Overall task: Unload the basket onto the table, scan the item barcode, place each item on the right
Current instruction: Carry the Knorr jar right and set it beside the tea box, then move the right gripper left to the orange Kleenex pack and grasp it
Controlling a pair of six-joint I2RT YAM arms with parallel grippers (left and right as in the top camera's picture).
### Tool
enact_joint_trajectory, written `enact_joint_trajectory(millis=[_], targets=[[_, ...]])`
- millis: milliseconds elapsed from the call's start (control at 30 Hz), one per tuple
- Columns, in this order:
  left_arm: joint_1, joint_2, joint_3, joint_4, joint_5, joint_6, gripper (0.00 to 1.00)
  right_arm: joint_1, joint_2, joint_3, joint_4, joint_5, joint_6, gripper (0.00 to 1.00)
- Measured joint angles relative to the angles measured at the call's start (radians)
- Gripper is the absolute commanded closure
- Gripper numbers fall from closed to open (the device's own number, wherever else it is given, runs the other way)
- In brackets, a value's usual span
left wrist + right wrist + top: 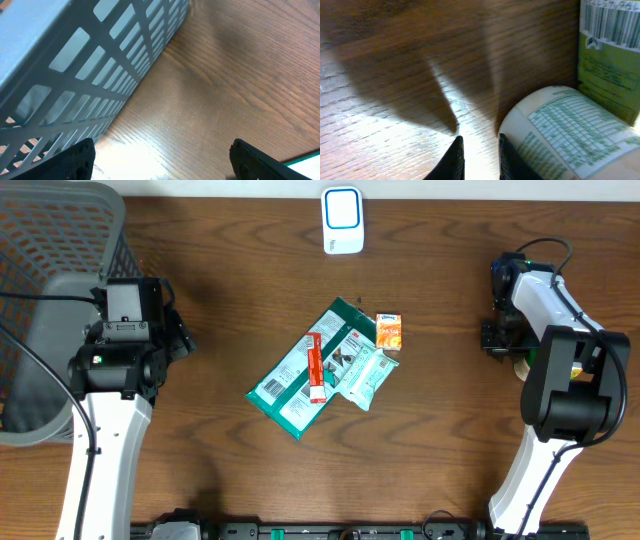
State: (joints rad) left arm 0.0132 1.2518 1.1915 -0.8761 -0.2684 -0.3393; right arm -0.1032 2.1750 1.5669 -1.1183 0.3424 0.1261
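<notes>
The white round tub with a green-printed label (560, 125) lies at the right side of the brown wooden counter (380, 125), just right of the right claw (480, 157), whose fingers stand nearly together on nothing. It looks light, stiff and smooth, apt to roll, so a grip across its curved wall seems best. The left claw (162, 160) gapes empty.

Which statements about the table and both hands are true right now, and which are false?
The left hand is wide open and empty. True.
The gray basket stands on the robot's right. False: it stands on its left, by the left hand.
The white scanner lies apart from the green pouch. True.
The right hand grips the green pouch. False: it is nearly shut, with nothing in it.
The orange box lies in the basket. False: it lies on the table, near the green pouch.
</notes>
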Motion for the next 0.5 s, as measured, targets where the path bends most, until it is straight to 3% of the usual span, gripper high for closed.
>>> enact_joint_trajectory(millis=[67, 133, 267, 400, 500], targets=[[0.000, 0.000, 0.000, 0.000, 0.000, 0.000, 0.13, 0.000, 0.000, 0.000, 0.006, -0.034, 0.000, 0.64], [0.000, 0.000, 0.000, 0.000, 0.000, 0.000, 0.13, -0.005, 0.000, 0.000, 0.022, -0.118, -0.002, 0.01], [0.000, 0.000, 0.000, 0.000, 0.000, 0.000, 0.13, -0.019, -0.011, 0.001, 0.051, -0.360, 0.004, 0.02], [0.000, 0.000, 0.000, 0.000, 0.000, 0.000, 0.13, -0.018, -0.021, 0.002, 0.084, -0.560, 0.006, 0.16], [0.000, 0.000, 0.000, 0.000, 0.000, 0.000, 0.13, -0.010, -0.022, 0.001, 0.113, -0.696, 0.006, 0.20]])
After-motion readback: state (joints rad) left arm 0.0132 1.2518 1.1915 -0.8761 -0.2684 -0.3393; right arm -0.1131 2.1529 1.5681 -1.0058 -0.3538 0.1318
